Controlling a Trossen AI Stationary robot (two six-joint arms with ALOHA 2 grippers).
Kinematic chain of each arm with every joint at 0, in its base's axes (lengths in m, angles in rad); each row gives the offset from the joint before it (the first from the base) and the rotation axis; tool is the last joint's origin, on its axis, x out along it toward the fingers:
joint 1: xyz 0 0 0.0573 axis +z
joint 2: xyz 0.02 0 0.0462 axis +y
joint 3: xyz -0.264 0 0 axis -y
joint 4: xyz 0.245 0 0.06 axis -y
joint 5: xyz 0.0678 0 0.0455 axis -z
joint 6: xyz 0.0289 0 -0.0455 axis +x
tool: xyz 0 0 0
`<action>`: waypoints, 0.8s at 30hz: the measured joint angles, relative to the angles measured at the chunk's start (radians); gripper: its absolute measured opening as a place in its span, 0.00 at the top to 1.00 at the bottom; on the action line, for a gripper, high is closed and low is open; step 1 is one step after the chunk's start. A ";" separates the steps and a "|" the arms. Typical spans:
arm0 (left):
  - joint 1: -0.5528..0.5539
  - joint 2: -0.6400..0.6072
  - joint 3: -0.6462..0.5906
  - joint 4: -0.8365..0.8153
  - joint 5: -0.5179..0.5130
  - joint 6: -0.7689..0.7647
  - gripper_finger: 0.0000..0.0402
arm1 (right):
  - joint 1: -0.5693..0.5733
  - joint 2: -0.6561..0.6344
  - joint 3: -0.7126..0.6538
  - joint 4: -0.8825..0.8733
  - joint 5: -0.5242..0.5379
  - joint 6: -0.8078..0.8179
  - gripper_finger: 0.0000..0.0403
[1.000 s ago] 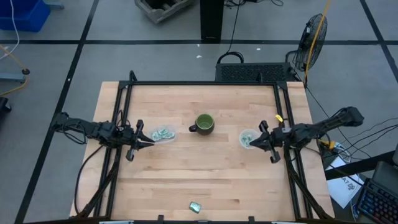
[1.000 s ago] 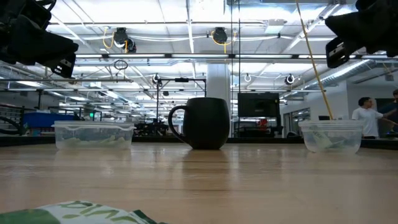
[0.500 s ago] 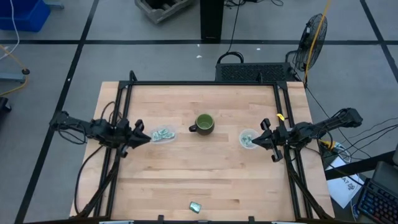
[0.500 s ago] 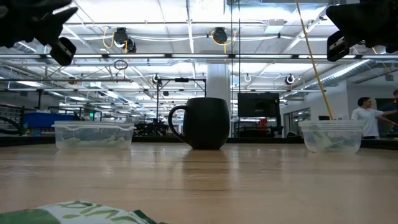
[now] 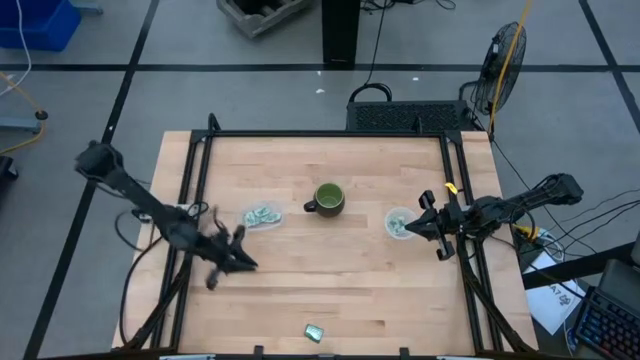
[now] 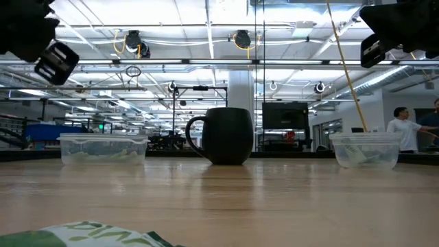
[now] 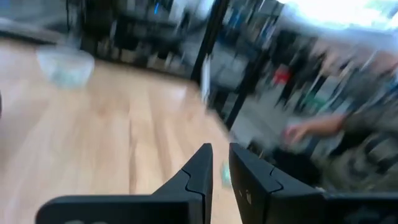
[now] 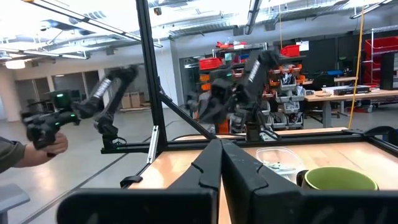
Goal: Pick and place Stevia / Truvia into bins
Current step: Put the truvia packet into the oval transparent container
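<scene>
One pale green and white Stevia packet [image 5: 314,331] lies flat near the table's near edge, also close to the camera in the low view [image 6: 89,233]. Two clear bowls hold more packets: the left bin [image 5: 262,215] and the right bin [image 5: 400,222]. My left gripper [image 5: 248,264] hovers above the bare wood between the left bin and the lone packet, its fingers [image 7: 220,149] a narrow gap apart and holding nothing. My right gripper [image 5: 408,231] waits shut beside the right bin, fingers [image 8: 221,144] together.
A dark green mug [image 5: 328,199] stands between the two bins. Black frame rails run along the table's left and right sides [image 5: 190,200]. Bare wood [image 5: 330,280] lies between the bins and the lone packet. People show in the room beyond the table [image 6: 401,123].
My left arm has swung away from the left bin, carrying its gripper toward the table's near edge and slightly right. The bins, mug and lone packet have stayed put.
</scene>
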 joint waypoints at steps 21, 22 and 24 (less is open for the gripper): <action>-0.050 0.903 0.798 -0.412 0.002 0.187 0.77 | 0.000 0.001 0.000 -0.001 0.000 0.000 0.99; -0.047 0.922 0.821 -0.413 0.002 0.196 0.74 | 0.000 0.001 0.000 -0.001 0.000 0.000 0.99; -0.041 0.956 0.861 -0.447 0.003 0.214 0.68 | 0.000 0.001 0.000 -0.001 0.000 0.000 0.99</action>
